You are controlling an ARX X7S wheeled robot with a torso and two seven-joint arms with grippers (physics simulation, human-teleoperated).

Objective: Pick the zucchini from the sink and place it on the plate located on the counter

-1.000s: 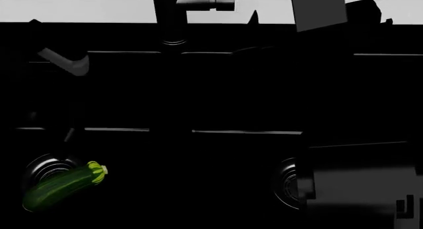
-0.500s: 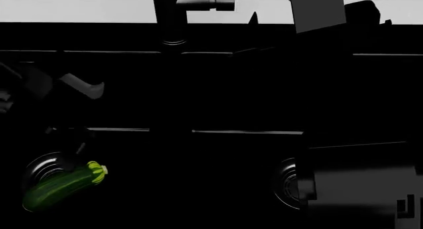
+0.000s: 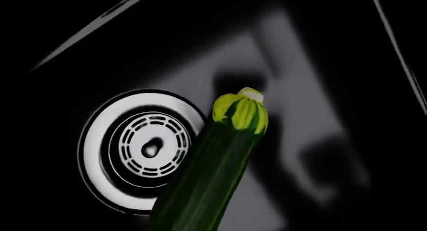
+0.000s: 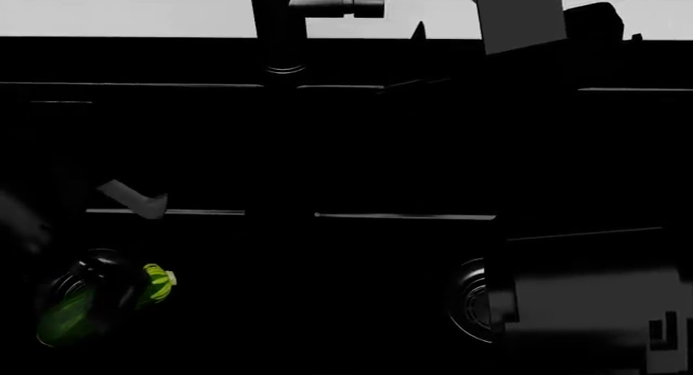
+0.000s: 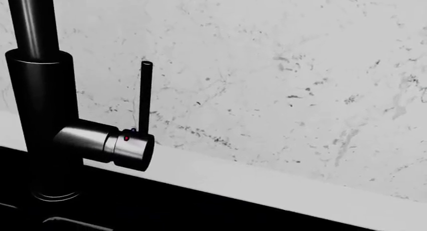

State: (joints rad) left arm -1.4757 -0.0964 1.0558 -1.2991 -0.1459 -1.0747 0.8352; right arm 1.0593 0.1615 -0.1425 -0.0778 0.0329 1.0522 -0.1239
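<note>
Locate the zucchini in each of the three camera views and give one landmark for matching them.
Head view: zucchini lies low at the left on the sink floor, partly covered by a dark shape.
Left wrist view: zucchini fills the lower middle, stem end up.
Right wrist view: not in it.
Shared landmark: the round drain beside it, also at.

No readable text or labels anywhere; faucet handle (image 5: 131,149) shows maybe red/blue dots, no lettering.

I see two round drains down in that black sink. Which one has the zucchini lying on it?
The left drain: the zucchini lies partly across its rim. The right drain is bare and partly hidden by the robot's arm.
</note>
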